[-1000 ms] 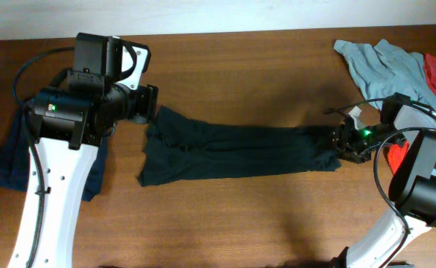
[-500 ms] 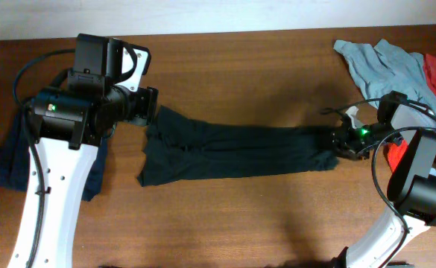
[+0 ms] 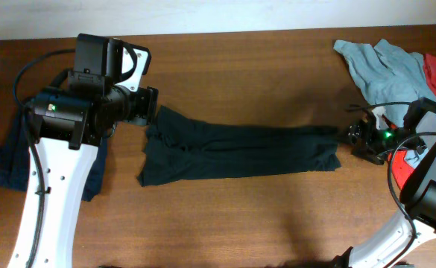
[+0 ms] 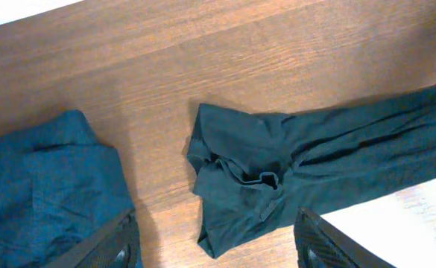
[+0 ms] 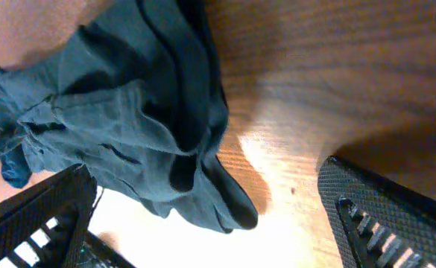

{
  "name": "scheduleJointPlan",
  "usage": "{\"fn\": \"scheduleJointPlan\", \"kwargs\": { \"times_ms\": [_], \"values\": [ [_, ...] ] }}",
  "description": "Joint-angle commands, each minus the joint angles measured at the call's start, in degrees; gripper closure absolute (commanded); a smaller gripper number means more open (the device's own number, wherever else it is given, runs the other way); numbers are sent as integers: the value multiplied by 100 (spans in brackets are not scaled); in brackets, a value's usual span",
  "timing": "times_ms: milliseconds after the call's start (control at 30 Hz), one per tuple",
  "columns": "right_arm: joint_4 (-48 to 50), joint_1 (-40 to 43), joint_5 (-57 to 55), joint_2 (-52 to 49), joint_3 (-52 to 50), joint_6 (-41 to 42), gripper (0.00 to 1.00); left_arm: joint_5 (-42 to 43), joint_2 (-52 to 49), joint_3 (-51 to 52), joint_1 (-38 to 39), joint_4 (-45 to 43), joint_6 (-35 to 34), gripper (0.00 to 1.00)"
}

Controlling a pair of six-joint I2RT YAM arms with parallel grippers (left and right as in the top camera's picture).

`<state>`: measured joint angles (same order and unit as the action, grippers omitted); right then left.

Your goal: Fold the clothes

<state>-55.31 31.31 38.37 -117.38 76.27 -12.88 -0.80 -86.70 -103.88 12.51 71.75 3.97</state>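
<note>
A: Overhead: black T-shirt (image 3: 240, 152), bunched long band across the surface (image 3: 240, 74); left jaws, right jaws both wide, empty, one by each end
B: I'd spread it flat before folding

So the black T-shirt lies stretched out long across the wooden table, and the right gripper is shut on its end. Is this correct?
Not quite: the right gripper is open, not shut on the end. The right wrist view shows its fingers wide apart, with the black T-shirt lying free on the wooden table between them. The shirt does lie stretched out long.
</note>
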Motion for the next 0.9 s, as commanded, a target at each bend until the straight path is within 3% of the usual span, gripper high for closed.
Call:
{"fn": "scheduleJointPlan", "kwargs": {
  "times_ms": [0,233,300,333,367,467,733,867],
  "values": [
    [85,-271,83,-140,-74,-188,5,63,2,-11,7,-33,-52,34],
    [133,-828,-48,-291,-74,-188,7,63,2,-11,7,-24,-52,34],
    [90,-940,-90,-422,-76,-188,17,63,2,-11,7,2,-52,34],
    [66,-975,-155,-505,-81,-184,27,63,2,-11,7,15,-52,34],
    [55,-984,-199,-540,-87,-186,30,63,2,-11,7,24,-52,34],
    [7,-981,-579,-573,-90,-164,52,66,2,-11,7,35,-52,34],
    [-79,-981,-767,-476,79,205,96,63,2,-11,7,37,-52,34],
    [-216,-981,-2052,-76,378,988,96,61,2,-11,7,37,-50,34]
  ]
}}
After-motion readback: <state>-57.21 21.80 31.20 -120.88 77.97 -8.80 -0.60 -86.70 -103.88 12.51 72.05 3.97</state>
